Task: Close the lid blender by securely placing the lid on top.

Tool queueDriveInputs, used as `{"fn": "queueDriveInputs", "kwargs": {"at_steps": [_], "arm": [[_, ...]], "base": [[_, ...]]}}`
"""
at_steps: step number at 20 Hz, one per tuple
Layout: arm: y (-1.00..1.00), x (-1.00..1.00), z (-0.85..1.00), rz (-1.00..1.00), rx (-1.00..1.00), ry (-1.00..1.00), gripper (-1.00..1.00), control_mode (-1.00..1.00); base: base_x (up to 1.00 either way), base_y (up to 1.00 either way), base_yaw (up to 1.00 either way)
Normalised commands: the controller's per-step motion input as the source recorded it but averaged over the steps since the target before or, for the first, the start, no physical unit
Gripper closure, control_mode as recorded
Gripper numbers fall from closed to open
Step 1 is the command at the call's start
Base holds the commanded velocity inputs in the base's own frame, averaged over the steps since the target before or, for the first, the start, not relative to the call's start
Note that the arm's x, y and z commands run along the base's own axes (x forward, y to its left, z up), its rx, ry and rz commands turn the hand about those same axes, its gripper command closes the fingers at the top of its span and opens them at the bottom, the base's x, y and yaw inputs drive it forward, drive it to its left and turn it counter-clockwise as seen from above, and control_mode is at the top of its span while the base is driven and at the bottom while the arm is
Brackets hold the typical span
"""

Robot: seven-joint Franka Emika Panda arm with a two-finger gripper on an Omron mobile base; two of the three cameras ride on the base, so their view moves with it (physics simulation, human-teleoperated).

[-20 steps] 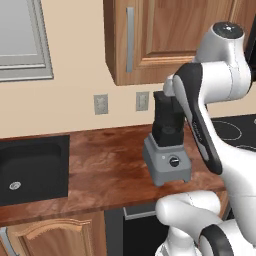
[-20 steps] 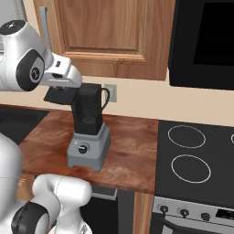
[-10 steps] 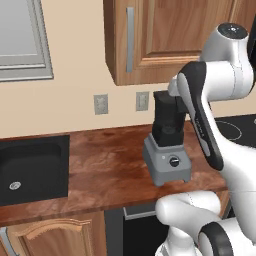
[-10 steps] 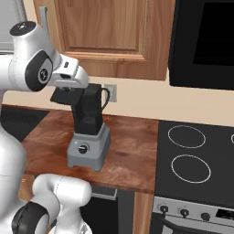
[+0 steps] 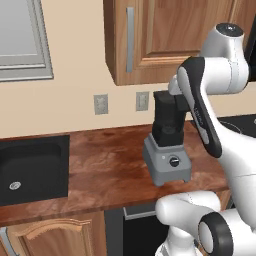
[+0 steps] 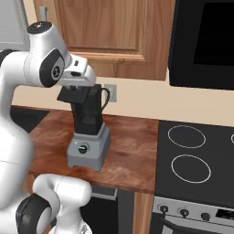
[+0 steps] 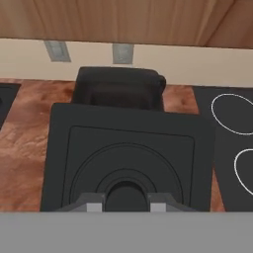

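Note:
The blender stands on the wooden counter, a grey base with a round knob under a tall dark jar. My gripper is shut on the raised centre of the lid, a flat black square plate. In the right base view the lid sits level with the jar's rim, overhanging its left side, under my gripper. The hand view shows the jar's open top just beyond the lid's far edge. In the left base view my forearm hides part of the jar.
A black sink basin lies at the counter's left end. A black cooktop borders the counter on the right. Wall cabinets and a dark microwave hang overhead. Two outlets are on the wall behind.
My arm has swung toward the blender, carrying the lid from the jar's left side in to its rim. The blender has not moved.

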Motion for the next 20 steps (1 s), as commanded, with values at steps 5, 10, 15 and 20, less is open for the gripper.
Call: {"fn": "queueDriveInputs", "kwargs": {"at_steps": [5,10,15,20], "arm": [[0.0,0.06,0.0,0.11,0.0,0.18,1.0,-1.0],[0.0,0.0,0.0,0.14,0.0,0.04,1.0,-1.0],[0.0,0.03,0.0,0.08,0.0,-0.01,1.0,-1.0],[0.01,0.23,-0.09,0.07,0.0,-0.06,1.0,-1.0]], "base": [[0.0,0.0,0.0],[0.0,0.0,0.0],[0.0,0.0,0.0],[0.0,0.0,0.0]]}}
